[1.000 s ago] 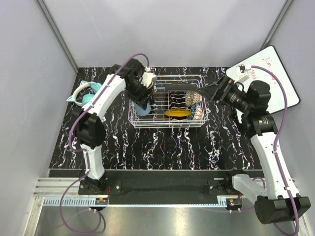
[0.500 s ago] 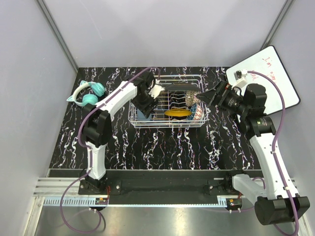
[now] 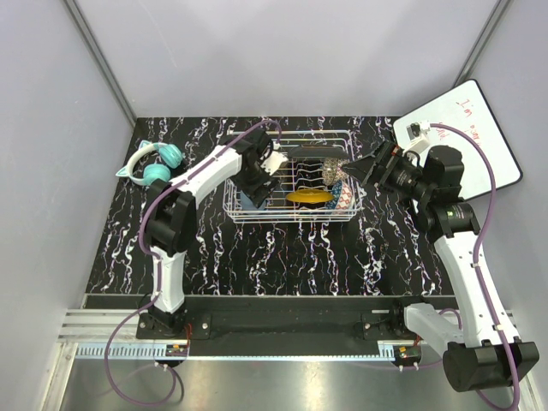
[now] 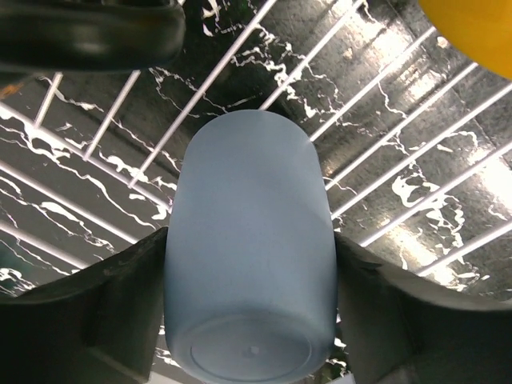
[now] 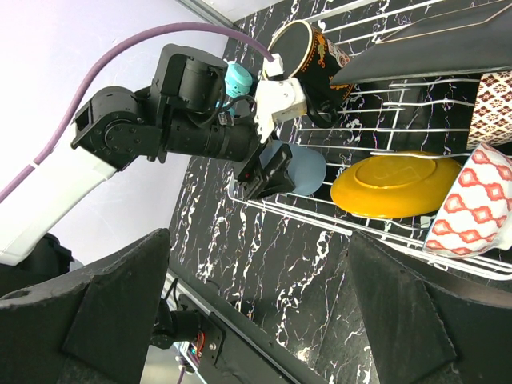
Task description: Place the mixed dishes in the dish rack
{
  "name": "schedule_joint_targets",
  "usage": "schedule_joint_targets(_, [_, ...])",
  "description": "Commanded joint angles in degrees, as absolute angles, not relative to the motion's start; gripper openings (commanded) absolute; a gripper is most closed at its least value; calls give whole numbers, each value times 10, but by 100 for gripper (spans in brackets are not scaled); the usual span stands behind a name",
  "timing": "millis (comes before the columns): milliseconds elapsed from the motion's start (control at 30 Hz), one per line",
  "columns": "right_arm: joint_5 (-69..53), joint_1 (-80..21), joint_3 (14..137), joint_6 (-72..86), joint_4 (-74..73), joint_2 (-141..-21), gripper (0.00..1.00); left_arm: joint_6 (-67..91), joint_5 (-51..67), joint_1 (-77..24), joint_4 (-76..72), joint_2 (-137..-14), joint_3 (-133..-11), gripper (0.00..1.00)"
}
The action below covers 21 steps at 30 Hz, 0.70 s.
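Observation:
The white wire dish rack (image 3: 291,219) stands at the table's middle back. My left gripper (image 3: 254,188) reaches into its left end, opening around the light-blue cup (image 4: 248,240), which is between both fingers (image 4: 104,312) just above the rack's wires. The cup (image 5: 310,170) also shows in the right wrist view. In the rack are the yellow plate (image 5: 400,186), the red patterned bowl (image 5: 472,200), the dark mug (image 5: 308,48), the square dark plate (image 5: 432,40) and the brown-mesh bowl (image 5: 494,104). My right gripper (image 3: 355,164) is open and empty by the rack's right end.
Teal cat-ear headphones (image 3: 150,167) lie left of the rack. A whiteboard with red writing (image 3: 479,128) leans at the back right. Grey walls close in both sides and the back.
My left gripper has carried the light-blue cup from the rack's left rim further right and down into the rack. My right gripper has moved down a little.

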<state>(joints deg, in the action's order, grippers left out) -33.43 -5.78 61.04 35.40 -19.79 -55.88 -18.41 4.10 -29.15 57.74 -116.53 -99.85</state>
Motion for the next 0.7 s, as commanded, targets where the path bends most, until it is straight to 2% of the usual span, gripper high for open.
schedule_joint_targets(0, [-323, -59, 608, 351, -195, -554, 100, -191, 26, -294, 558, -1151, -989, 89])
schedule_joint_targets(33, [-323, -59, 608, 351, -196, -554, 100, -190, 26, -294, 558, -1150, -987, 96])
schedule_joint_targets(67, [-323, -59, 608, 351, -196, -554, 100, -191, 27, -294, 558, -1147, -986, 99])
schedule_joint_targets(667, [-319, -59, 613, 324, -223, -551, 100, -202, 16, -292, 598, -1036, -994, 99])
